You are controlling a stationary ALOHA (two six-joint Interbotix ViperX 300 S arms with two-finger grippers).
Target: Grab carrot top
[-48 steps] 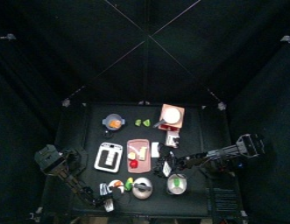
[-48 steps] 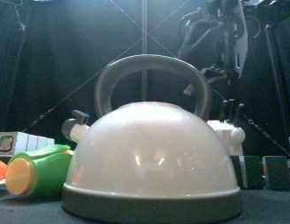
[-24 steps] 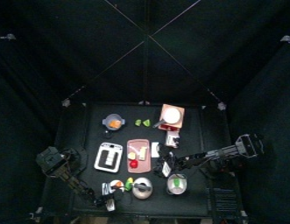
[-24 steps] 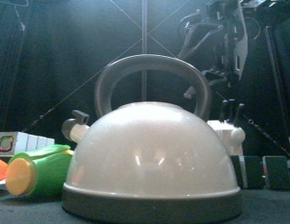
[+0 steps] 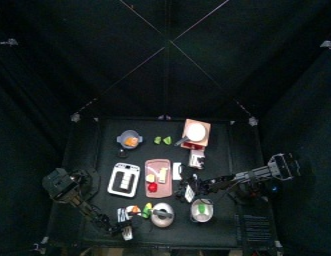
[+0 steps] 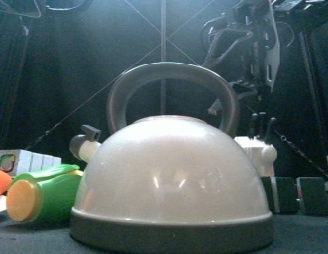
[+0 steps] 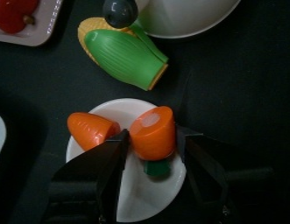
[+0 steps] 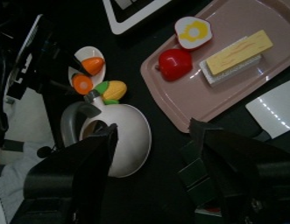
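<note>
In the left wrist view a tiny orange carrot (image 7: 152, 133) lies on a small white plate (image 7: 112, 197). The green top of a rounder orange piece points toward my left gripper (image 7: 158, 178). That gripper is closed in against the sides of this rounder piece. The rounder orange piece (image 7: 92, 129) lies beside the carrot on the same plate. In the top view the plate (image 5: 132, 212) is at the table's front left. My right gripper (image 8: 153, 162) is open and empty, hanging near the pink tray (image 8: 270, 83).
A green and yellow toy (image 7: 123, 54) lies between the plate and the white kettle (image 5: 161, 213). The kettle (image 6: 173, 184) fills the front view. The pink tray holds an egg, a tomato and butter. A white bowl (image 5: 201, 210) stands at the front right.
My left arm has shifted slightly toward the front-left plate. The orange piece has shifted a little in the front view. The right arm has barely moved.
</note>
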